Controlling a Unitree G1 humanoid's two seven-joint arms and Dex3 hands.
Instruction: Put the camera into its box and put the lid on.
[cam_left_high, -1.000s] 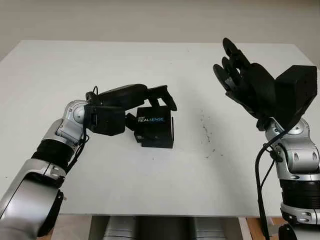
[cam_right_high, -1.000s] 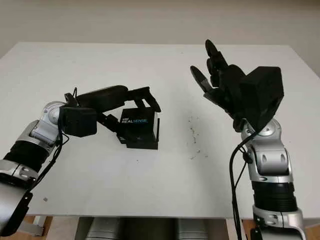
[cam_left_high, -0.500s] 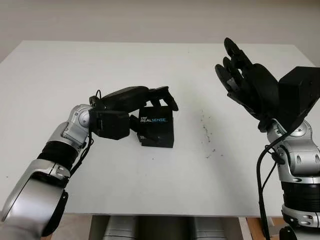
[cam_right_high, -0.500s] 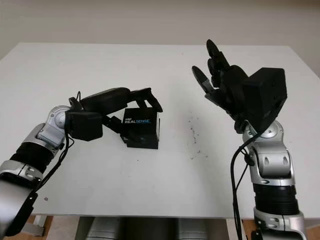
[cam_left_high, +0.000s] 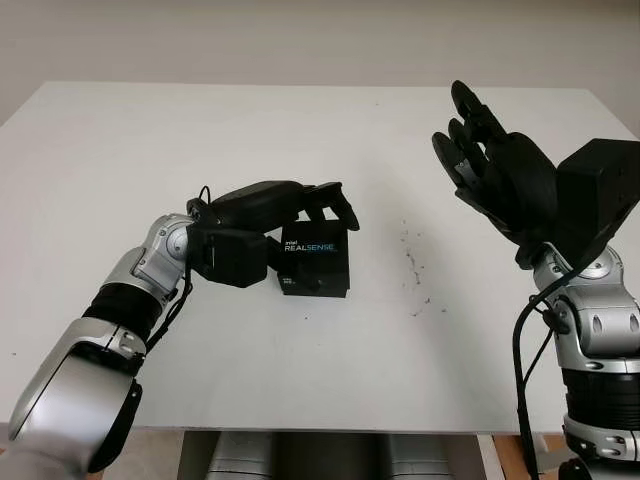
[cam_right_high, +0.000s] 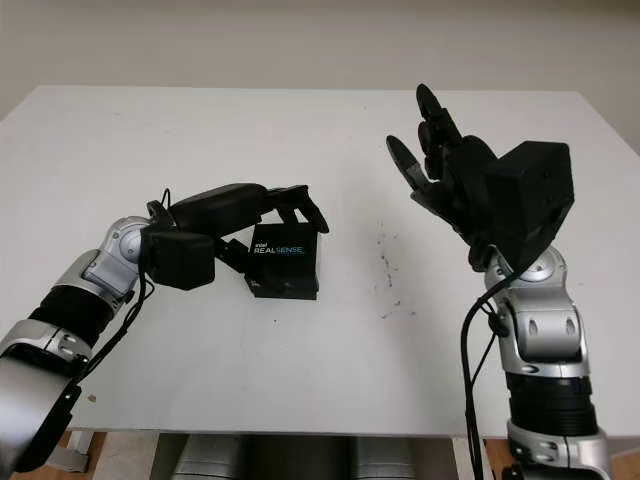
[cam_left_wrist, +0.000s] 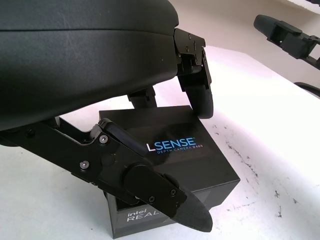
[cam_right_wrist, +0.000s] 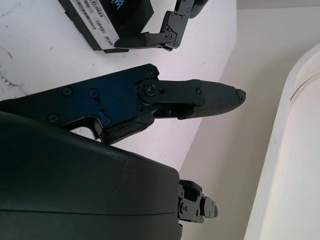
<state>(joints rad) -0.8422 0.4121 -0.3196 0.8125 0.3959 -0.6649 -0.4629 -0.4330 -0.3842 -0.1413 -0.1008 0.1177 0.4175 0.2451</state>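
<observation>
The black RealSense box (cam_left_high: 318, 283) stands a little left of the table's middle, its printed lid (cam_left_high: 312, 248) sitting on top of it. My left hand (cam_left_high: 308, 232) reaches in from the left and straddles the lid. Its fingers (cam_left_wrist: 201, 94) curl over the far edge and its thumb (cam_left_wrist: 165, 197) lies against the near left side, so the hand is shut on the lid (cam_left_wrist: 172, 142). My right hand (cam_left_high: 478, 150) is held up in the air over the table's right part, open, palm facing the box and well clear of it.
The white table (cam_left_high: 200, 140) stretches wide on all sides of the box. A few dark specks (cam_left_high: 415, 270) mark its surface right of the box. The near edge (cam_left_high: 330, 432) runs along the bottom, between both arms.
My left hand has shifted right and lower with the lid, which now sits squarer over the box base instead of offset. The right hand has barely moved.
</observation>
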